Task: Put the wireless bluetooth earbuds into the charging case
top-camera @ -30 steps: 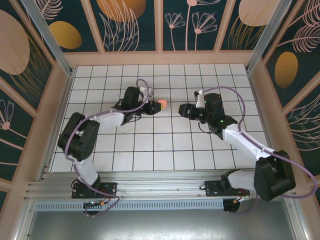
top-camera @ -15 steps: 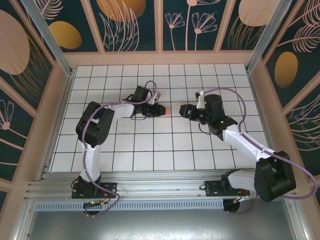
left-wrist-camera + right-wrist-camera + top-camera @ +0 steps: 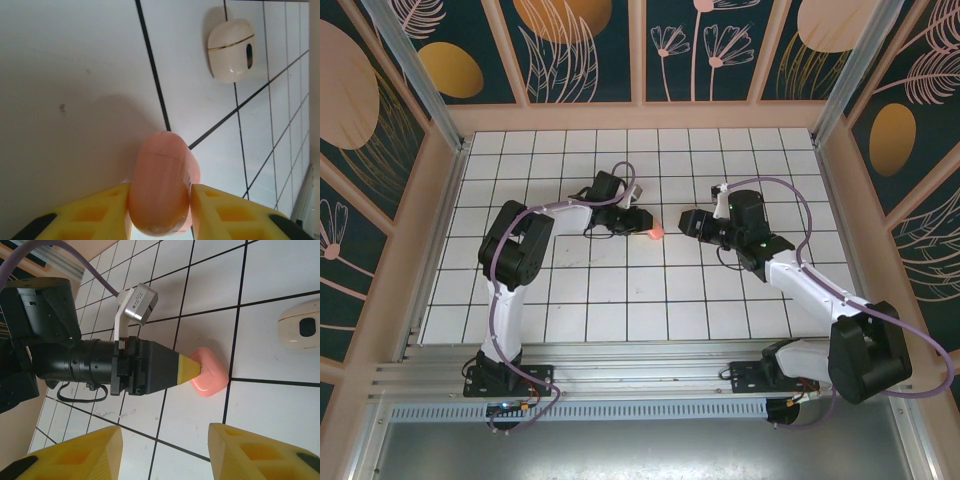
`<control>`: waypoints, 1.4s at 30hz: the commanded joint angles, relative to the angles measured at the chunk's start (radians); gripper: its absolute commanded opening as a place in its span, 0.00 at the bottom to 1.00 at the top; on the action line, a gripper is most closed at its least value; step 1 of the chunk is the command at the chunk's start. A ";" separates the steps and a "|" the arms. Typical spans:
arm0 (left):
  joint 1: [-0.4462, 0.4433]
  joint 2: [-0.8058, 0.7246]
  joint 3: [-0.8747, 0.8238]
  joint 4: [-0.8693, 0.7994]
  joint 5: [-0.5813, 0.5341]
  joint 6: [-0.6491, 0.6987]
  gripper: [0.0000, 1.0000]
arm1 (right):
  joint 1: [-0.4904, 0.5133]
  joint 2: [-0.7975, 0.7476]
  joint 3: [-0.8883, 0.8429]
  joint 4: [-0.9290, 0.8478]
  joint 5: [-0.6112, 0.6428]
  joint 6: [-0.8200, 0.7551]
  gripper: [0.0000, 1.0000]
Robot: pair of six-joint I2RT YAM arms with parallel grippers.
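1. The pink shell of the charging case is near the middle of the worktop, only a little toward its far edge. It is rounded and smooth, and it sits low at the white tiles, across a black grid line.
2. The left gripper grasps this shell. Its two yellow fingers stand against the two sides of the shell, and I see no gap between them and it. The arm reaches in from the left side of the near edge of the worktop.
3. A cream-white piece lies on the tiles beyond the free end of the shell and apart from it, on another tile. It is rounded too, with a thin gold line around it and a dark oval spot.
4. The right gripper is released. Its yellow fingers stand well apart with nothing between them, only tiles below. In the top view this gripper is near the shell, on the side of the right edge, and it points toward the shell.
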 commanded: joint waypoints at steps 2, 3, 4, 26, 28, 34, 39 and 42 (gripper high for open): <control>0.032 -0.049 0.018 -0.087 -0.083 0.045 0.41 | -0.005 -0.023 -0.010 0.008 0.019 0.002 0.49; 0.038 -0.064 0.015 -0.101 -0.099 0.056 0.43 | -0.005 -0.026 -0.010 0.006 0.026 0.000 0.49; 0.044 -0.080 0.012 -0.116 -0.118 0.066 0.44 | -0.005 -0.031 -0.012 0.004 0.031 -0.002 0.50; 0.296 -0.938 -0.695 0.362 -1.075 0.340 0.99 | -0.245 -0.285 -0.389 0.310 0.508 -0.226 0.99; 0.307 -0.965 -0.798 0.494 -1.119 0.375 0.99 | -0.283 -0.310 -0.426 0.359 0.531 -0.251 0.99; 0.338 -0.893 -1.098 1.050 -1.147 0.461 0.99 | -0.385 -0.280 -0.500 0.539 0.587 -0.349 0.99; 0.362 -0.734 -1.188 1.362 -1.086 0.517 0.99 | -0.494 -0.110 -0.588 0.831 0.476 -0.371 0.99; 0.379 -0.681 -1.163 1.358 -1.055 0.501 0.99 | -0.522 -0.008 -0.546 0.896 0.402 -0.409 0.99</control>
